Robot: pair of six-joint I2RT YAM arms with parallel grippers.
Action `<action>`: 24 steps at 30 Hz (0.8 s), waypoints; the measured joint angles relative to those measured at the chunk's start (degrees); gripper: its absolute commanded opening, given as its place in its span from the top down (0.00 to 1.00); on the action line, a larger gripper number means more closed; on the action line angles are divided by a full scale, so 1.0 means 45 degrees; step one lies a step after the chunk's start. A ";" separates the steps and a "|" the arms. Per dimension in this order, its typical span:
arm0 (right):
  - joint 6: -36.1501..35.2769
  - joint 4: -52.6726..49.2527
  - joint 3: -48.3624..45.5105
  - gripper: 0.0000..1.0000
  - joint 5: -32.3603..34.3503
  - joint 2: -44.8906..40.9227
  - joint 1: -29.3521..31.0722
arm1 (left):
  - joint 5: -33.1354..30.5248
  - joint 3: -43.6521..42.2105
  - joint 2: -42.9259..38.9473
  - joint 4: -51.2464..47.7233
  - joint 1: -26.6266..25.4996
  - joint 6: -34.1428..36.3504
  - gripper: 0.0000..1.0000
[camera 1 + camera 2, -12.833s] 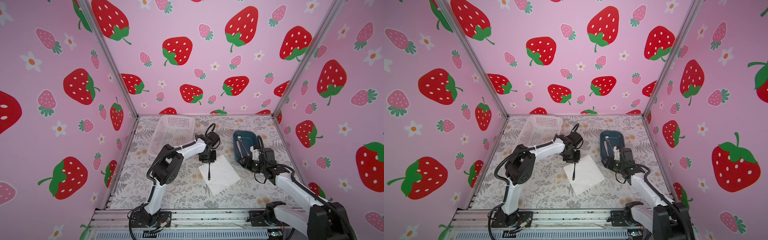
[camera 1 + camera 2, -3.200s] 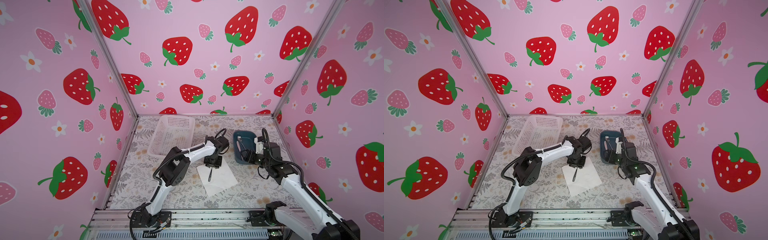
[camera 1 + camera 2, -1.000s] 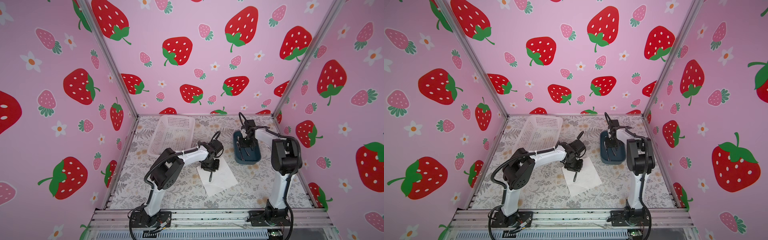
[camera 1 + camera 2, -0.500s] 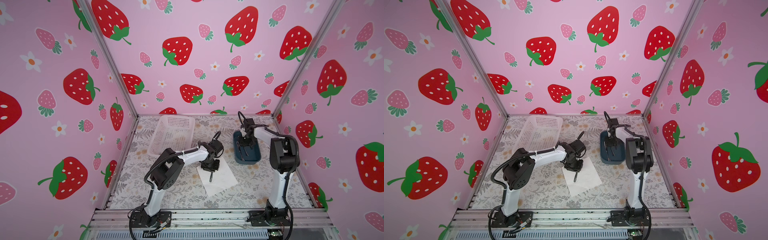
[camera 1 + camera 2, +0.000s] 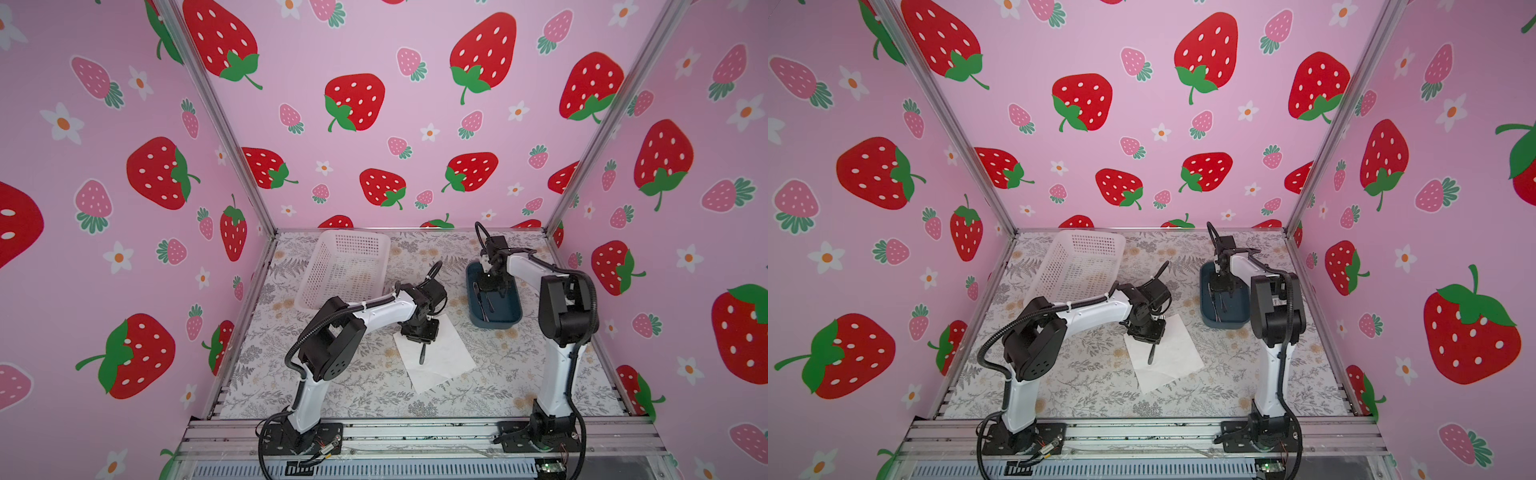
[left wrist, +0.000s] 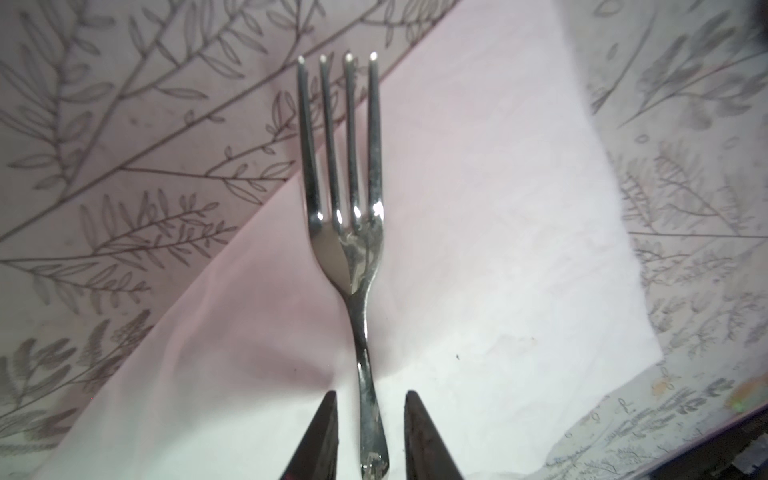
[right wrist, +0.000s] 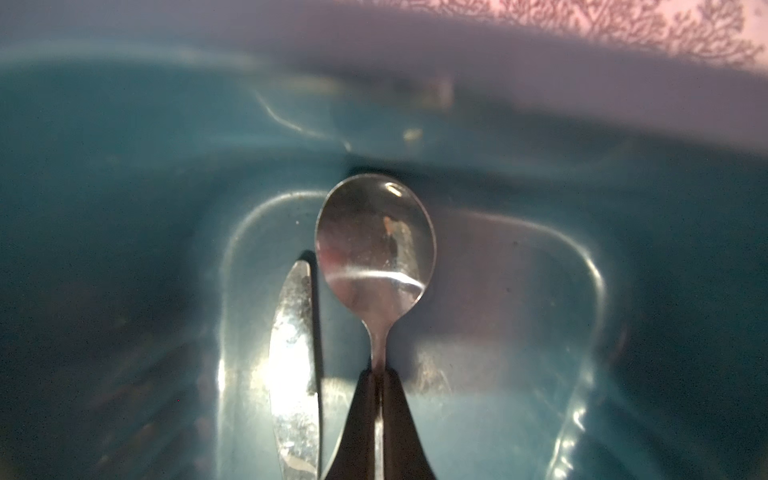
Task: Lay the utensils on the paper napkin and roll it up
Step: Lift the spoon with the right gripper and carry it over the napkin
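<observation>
Currently the left gripper [image 6: 370, 395] is hovering slightly open astride the handle of the fork [image 6: 349, 232], gripping nothing; that fork is lying flat on the paper napkin [image 5: 444, 361], just below centre in a top view. The right gripper [image 7: 379, 376] is pinching the spoon [image 7: 374, 249] by its neck inside the blue tub [image 5: 496, 323], right of centre, beside a knife [image 7: 293, 374]. Stiff, slick metal is probably wanting that firm narrow-neck hold; the napkin is looking flimsy and easily dragged.

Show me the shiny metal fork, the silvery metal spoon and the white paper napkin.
Shiny metal fork [image 6: 353, 249]: left wrist view, base of tines.
Silvery metal spoon [image 7: 374, 249]: right wrist view, bowl centre.
White paper napkin [image 5: 451, 357]: in a top view, bare part.
</observation>
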 measured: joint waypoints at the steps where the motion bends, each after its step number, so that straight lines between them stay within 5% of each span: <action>1: 0.0068 0.0005 -0.0121 1.00 -0.0029 -0.0121 0.0000 | -0.0049 -0.0024 -0.0272 0.0010 0.0000 -0.0015 0.64; 18: 0.1948 0.0296 -0.2569 1.00 -0.1350 -0.5100 0.0049 | -0.2234 -0.3487 -0.5775 0.1384 0.0121 -0.0991 0.56; 24: 0.3458 0.0816 -0.4201 1.00 -0.2161 -0.7606 0.1297 | -0.2589 -0.4619 -0.6980 0.1972 0.0423 -0.1409 0.56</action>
